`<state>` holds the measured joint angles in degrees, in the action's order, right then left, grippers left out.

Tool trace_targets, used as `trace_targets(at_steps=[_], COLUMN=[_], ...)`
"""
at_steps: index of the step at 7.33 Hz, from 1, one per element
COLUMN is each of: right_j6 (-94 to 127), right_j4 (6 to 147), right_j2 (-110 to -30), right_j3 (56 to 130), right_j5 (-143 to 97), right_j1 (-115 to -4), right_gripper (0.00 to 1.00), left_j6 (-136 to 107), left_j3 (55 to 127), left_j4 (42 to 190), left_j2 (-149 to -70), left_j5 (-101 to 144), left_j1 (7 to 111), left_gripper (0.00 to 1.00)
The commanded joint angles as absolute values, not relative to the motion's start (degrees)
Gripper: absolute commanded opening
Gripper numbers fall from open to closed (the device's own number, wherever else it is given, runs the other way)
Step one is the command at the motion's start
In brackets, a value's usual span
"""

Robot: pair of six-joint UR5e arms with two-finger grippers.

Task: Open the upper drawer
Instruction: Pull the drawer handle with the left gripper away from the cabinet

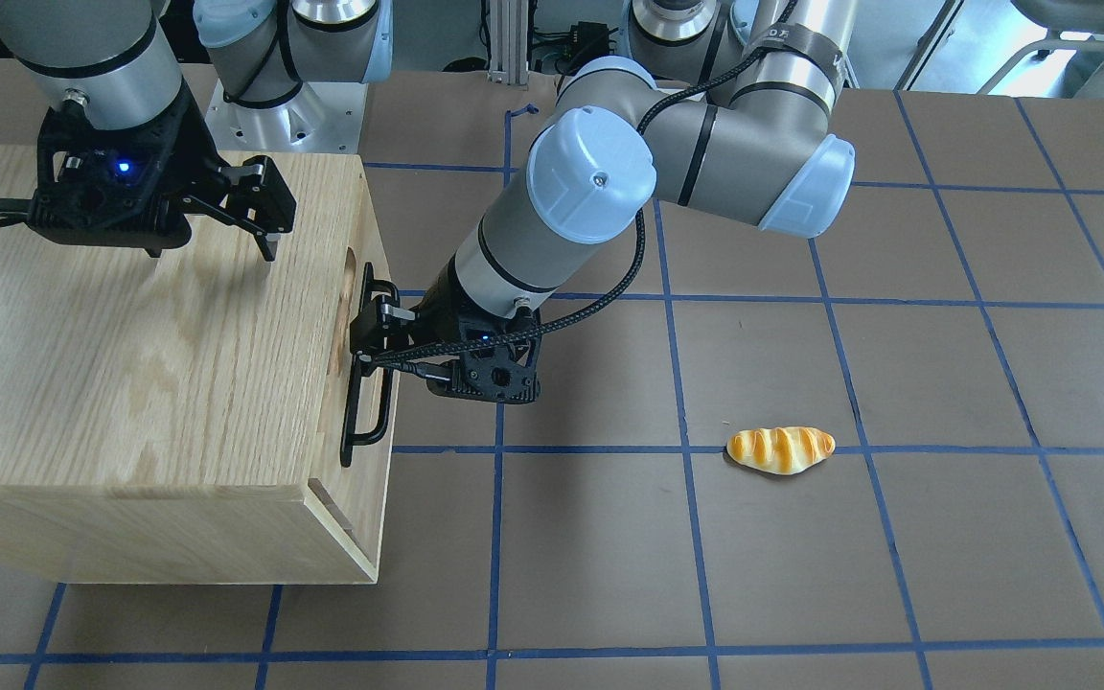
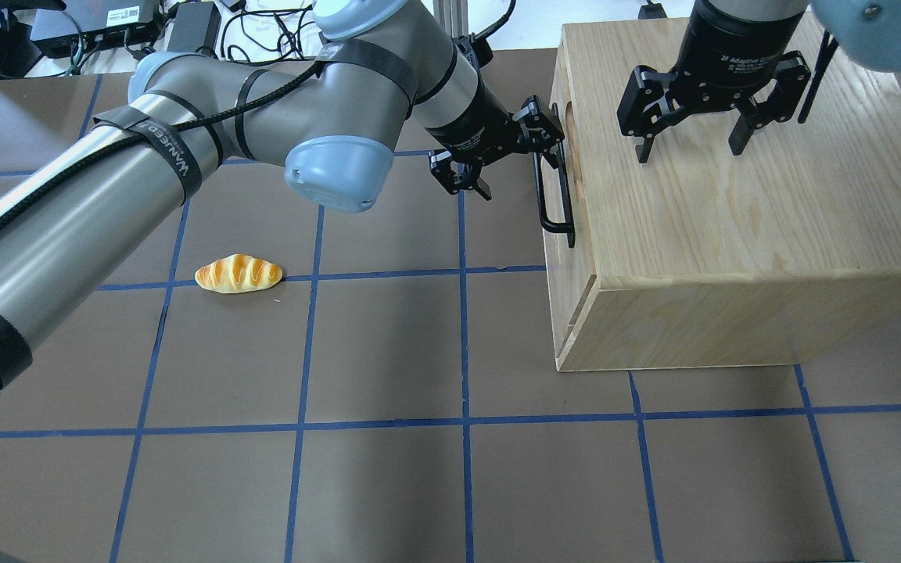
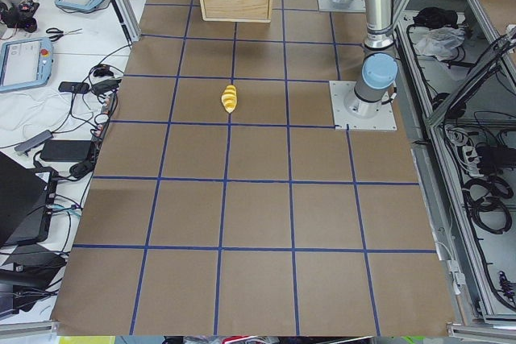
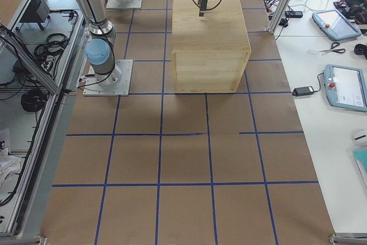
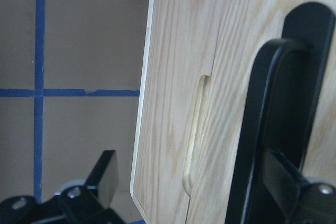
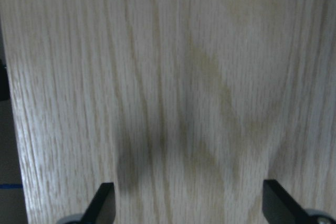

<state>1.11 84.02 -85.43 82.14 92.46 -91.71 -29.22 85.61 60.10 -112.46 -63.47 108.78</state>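
Observation:
The upper drawer (image 5: 247, 19) is a pale-wood panel in the front of the oak cabinet (image 2: 732, 227), and it looks flush with the cabinet. Its black bar handle (image 2: 554, 199) runs along the front and also shows in the front view (image 1: 365, 402) and the left wrist view (image 5: 257, 129). My left gripper (image 2: 515, 160) is open around the middle of the handle. The bar stands between the fingers, close against the one nearest the cabinet. My right gripper (image 2: 689, 152) is open and empty, pointing down just over the cabinet top (image 6: 173, 77).
A toy bread roll (image 2: 238, 274) lies on the brown, blue-taped table (image 2: 419, 469), well away from the cabinet. A cut-out slot (image 5: 195, 129) sits in the panel beside the upper drawer. The left arm (image 2: 184, 141) reaches across the table's back.

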Motion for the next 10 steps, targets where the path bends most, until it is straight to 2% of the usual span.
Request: trace_targets(at_steps=[1,10], right_j6=[1.06,1.14], right_j4=[84.02,84.02], right_j2=[-85.43,-85.43], right_j3=[82.09,82.09], right_j5=[92.46,92.46], right_j1=[-91.76,-91.76], right_gripper=[1.0,1.0], left_j6=[-28.31,-22.42], left_j3=[85.78,87.35], left_j4=[59.68,61.52], left_j2=[-112.68,-110.57], left_j5=[-63.72,-70.31], left_j1=[108.9,108.29], left_gripper=[1.0,1.0])
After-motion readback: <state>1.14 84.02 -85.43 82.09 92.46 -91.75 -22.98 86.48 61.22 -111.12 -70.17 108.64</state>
